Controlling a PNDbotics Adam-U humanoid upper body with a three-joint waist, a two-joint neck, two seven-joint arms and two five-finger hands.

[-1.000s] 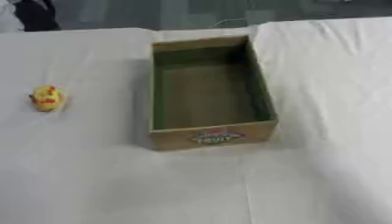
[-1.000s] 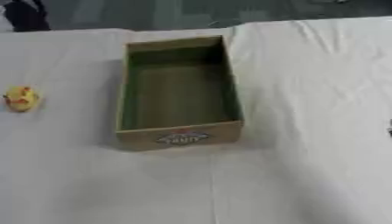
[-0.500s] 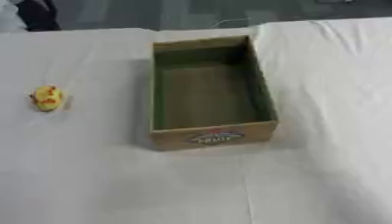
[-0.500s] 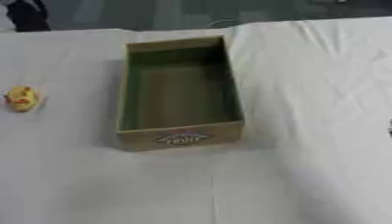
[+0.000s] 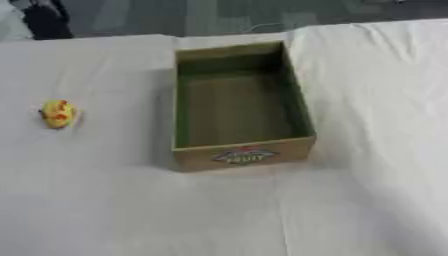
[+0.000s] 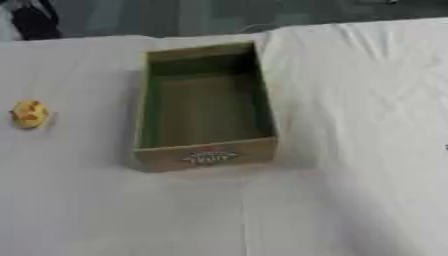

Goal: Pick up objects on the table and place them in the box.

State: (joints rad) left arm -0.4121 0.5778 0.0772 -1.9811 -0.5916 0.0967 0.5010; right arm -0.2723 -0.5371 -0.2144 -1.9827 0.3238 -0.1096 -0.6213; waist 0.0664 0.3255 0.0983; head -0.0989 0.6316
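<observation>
Yellow, with orange or red marks, a small rounded object (image 5: 58, 113) is seen lying on the white cloth (image 5: 114, 210), well apart from the box and to its left. Its exact form cannot be made out; a smooth, lumpy, toy-like shape is suggested. The box (image 5: 242, 156) is set near the middle of the table, long axis running near to far, and appears to be cardboard: tan outer walls, a printed label on the near wall, a dull green lining, and nothing visible inside. Neither robot hand is shown in either view, so whether the fingers are spread, pressed together or pinching cannot be told. No object is yet placed, and the task is judged to be at its start. Several risks are judged likely. A rounded, small object may be nudged or rolled across the cloth if it is approached off-centre. The cloth is creased and folded toward the right and far side, and it may be bunched or dragged by fingertips during a low grasp. The light box may be shifted if its left wall is struck on the way over, and a release made too early may drop the object outside that wall.
</observation>
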